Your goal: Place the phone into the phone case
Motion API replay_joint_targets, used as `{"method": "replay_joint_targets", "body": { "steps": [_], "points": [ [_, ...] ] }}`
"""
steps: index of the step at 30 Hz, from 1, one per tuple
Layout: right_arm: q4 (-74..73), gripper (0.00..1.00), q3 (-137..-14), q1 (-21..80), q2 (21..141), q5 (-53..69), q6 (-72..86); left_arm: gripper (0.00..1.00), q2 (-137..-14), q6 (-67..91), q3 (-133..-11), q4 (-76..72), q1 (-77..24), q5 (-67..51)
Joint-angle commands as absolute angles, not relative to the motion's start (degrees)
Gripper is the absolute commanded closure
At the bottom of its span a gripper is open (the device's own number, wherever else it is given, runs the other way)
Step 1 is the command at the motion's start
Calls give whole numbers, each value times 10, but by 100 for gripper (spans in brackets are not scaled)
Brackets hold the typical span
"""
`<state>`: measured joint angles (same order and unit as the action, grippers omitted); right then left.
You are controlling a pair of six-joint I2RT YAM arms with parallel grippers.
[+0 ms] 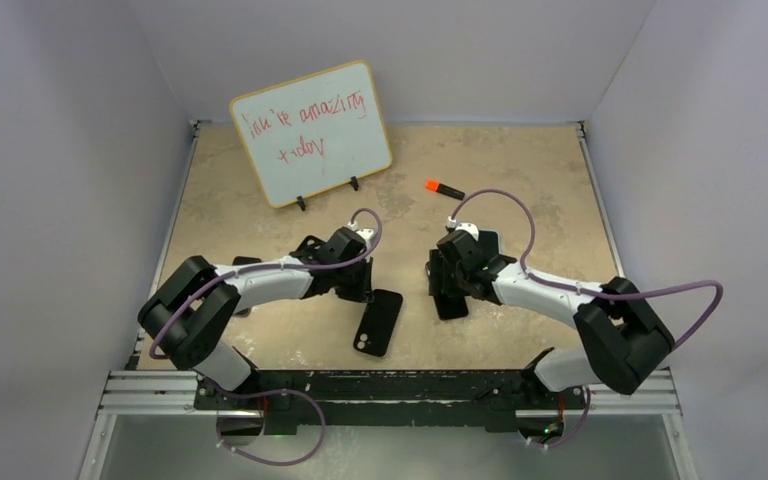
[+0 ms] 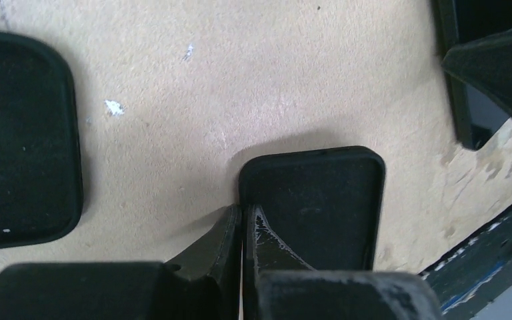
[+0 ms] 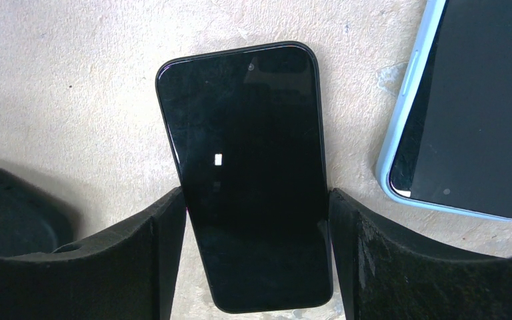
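Tan surface [image 1: 520, 170], walled on 3 sides; all items are carried on it.

Whiteboard [image 1: 312, 132], propped upright on 2 small feet at the far left, with red handwriting on its face.

2 arms are extended from the near edge: left arm [image 1: 250, 285] and right arm [image 1: 560, 295], each trailed by a purple cable.

Phone case [image 2: 313, 200], black, is laid flat near the centre, just right of the left arm's wrist, with its hollow side turned up. The left end effector [image 2: 242, 213] is closed together on the case's side wall near 1 corner, with 1 finger outside the rim and 1 finger inside the hollow.

Phone [image 3: 253, 180], black, is laid screen up to the right of the phone case and apart from it. The right end effector [image 3: 257, 197] is clamped across the phone, 1 finger touching each long edge.

Second phone [image 3: 467, 107], in a light blue case, is seen just beside the black phone.

Second black case [image 2: 20, 140] is laid to the left of the gripped case, apart from it.

Marker [image 1: 445, 188], with an orange cap, is placed beyond the right arm.
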<state>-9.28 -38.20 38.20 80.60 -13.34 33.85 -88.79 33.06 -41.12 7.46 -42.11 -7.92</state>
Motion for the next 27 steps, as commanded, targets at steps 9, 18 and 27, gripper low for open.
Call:
{"method": "replay_joint_targets", "body": {
  "steps": [9,18,27],
  "points": [
    [-45,48,-336,382,774,-104,362,100,-951,106,-536,138,-426,-43],
    [-51,50,-332,381,752,-102,366,82,-1001,101,-587,144,-425,-72],
    [-40,51,-337,382,762,-91,365,40,-875,254,-561,221,-426,40]
  ]
}}
